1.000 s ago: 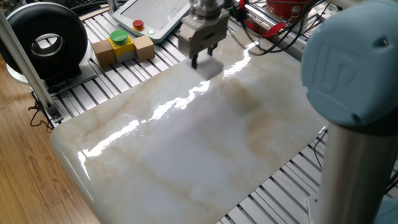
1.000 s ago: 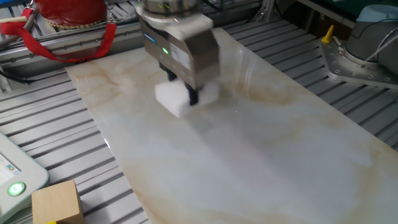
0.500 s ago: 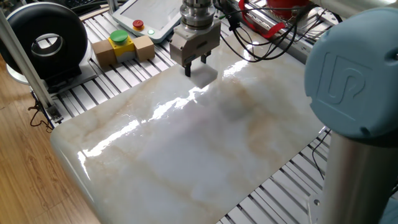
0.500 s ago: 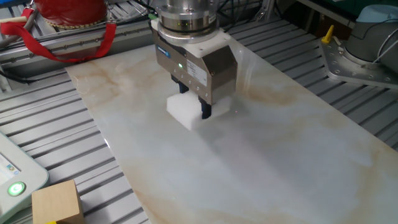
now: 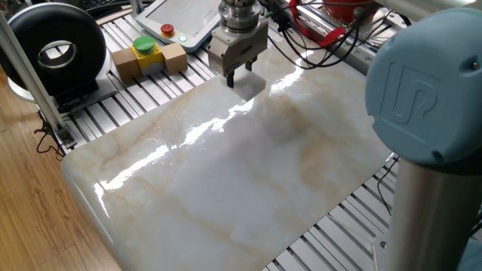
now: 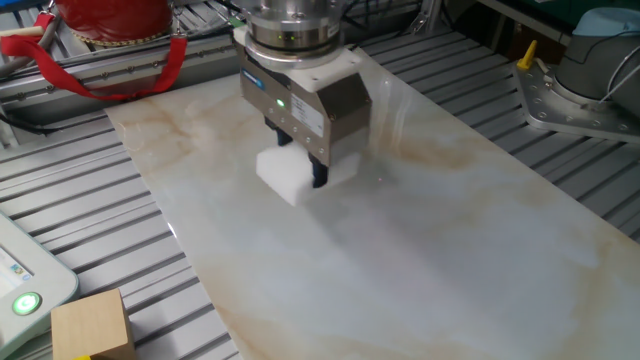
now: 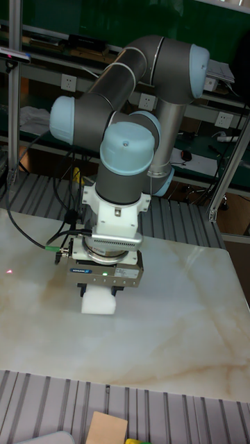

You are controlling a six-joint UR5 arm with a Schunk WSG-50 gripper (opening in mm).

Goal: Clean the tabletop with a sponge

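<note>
Pinching one sponge [image 6: 291,176] | one gripper [image 6: 300,165], fingers clamped on it | held above one tabletop [image 6: 420,260]

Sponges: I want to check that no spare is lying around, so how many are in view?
1. The sponge hangs above the tabletop toward its red-bucket end, pinched in the claw. Another could be hidden behind the arm.

Bright, even overhead light throws a long jagged white glare streak across the glossy tabletop [image 5: 226,173] in one fixed view, shadows stay faint and soft, the near arm housing looms blurred, and the tall fixed view looks dimmer behind.
</note>
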